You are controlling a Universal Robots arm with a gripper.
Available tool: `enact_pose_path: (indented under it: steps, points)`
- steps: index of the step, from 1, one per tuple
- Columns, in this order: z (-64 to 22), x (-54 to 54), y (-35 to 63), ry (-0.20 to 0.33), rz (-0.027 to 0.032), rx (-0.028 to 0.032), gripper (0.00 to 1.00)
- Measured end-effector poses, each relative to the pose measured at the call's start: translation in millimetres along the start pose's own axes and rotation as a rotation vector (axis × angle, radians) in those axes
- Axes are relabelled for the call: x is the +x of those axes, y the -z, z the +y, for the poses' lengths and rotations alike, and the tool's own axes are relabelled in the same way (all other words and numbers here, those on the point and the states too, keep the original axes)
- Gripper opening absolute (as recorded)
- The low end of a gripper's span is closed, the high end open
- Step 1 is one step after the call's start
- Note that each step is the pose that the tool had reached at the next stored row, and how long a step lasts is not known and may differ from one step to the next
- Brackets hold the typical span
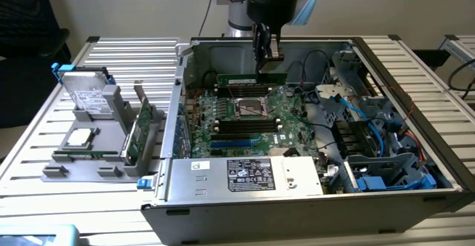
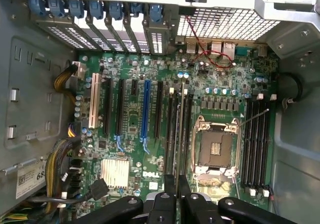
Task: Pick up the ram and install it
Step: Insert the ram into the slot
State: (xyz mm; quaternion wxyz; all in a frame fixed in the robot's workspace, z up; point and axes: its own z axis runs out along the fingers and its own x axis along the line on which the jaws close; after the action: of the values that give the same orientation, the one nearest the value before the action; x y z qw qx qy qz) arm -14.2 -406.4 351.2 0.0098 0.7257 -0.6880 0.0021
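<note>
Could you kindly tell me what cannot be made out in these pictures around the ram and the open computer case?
1. Exterior view: whether the long, thin green ram stick sits in a slot or just above it; the join is too small to tell.
2. Wrist view: the stick's chips and label; it is seen edge-on.
3. Exterior view: the print on the black label of the silver metal box; too small.
</note>
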Motion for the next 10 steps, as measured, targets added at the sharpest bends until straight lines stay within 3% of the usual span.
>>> enact_pose_path:
  steps: [10]
  points:
    - [-0.2, -2.5, -6.4, 0.000, 0.0043, 0.0000, 0.14]
